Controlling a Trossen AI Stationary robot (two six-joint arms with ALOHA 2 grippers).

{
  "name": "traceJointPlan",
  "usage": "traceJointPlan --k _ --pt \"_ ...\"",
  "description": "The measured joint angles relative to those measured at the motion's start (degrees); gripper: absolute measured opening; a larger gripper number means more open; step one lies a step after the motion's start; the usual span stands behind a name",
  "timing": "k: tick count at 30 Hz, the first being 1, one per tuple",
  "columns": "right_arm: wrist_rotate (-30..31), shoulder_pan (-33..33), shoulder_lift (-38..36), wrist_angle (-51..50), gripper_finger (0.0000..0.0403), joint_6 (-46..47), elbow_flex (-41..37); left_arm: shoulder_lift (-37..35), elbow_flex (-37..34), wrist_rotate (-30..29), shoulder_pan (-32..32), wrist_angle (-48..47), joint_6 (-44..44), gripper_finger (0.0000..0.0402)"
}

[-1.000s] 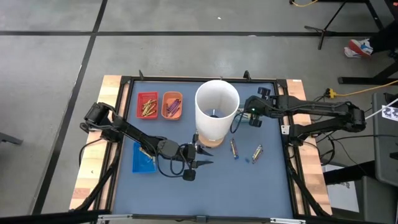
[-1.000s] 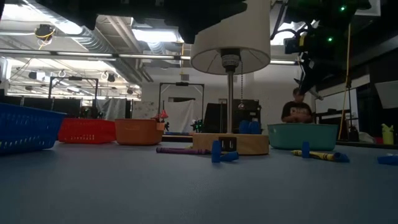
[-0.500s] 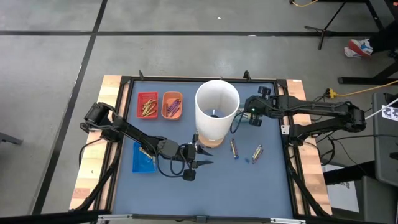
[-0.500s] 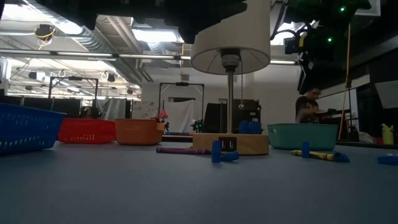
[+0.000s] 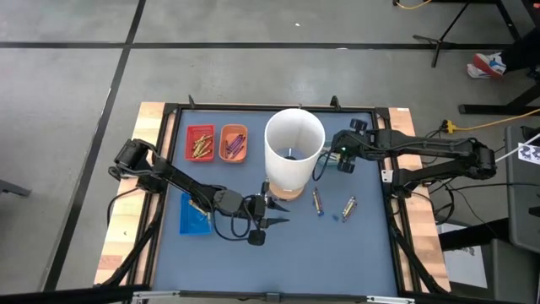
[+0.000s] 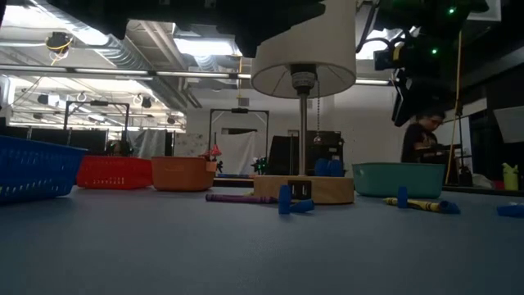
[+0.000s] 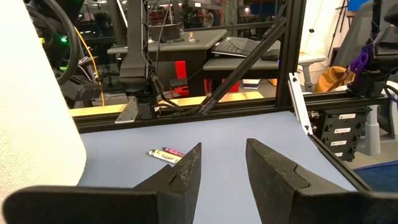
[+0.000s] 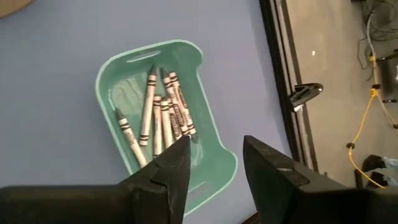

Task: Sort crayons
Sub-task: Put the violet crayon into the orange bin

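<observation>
Grey crayons [image 8: 158,115] fill the teal tray [image 8: 211,155] under your spread, empty right claw [image 8: 214,165]; nearby crayons [image 5: 317,201] remain.

1. The lamp [image 5: 294,160] stands mid-table, blocking straight passage across.
2. Beside its base lie two loose crayons [image 5: 317,201] [image 5: 348,205]; bare mat beyond them.
3. Red tray [image 5: 200,143] and orange tray [image 5: 233,142] crowd the lamp's other side.

Left gripper [image 5: 268,213] raised near desk front, fingers [image 7: 186,174] parted; right gripper [image 5: 344,158] raised, pointing down, fingers [image 8: 174,168] apart.
</observation>
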Motion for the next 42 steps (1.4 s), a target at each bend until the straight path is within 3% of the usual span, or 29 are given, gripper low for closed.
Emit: traceJointPlan --k 13,21,31,42 --pt "-9.1 0.0 0.0 -2.6 0.0147 10.4 0.0 0.0 0.0 0.0 0.0 -2.4 0.0 0.0111" --pt "-12.5 0.1 0.0 -4.8 0.0147 15.5 0.0 0.0 0.0 -4.6 1.4 -18.2 -5.8 0.0111" --pt "-14.0 0.1 0.0 -4.8 0.0147 15.8 0.0 0.0 0.0 -5.1 4.6 -40.7 -13.7 0.0111" --pt "-14.0 0.1 0.0 -4.7 0.0147 15.8 0.0 0.0 0.0 -4.4 7.1 -50.3 -16.8 0.0111"
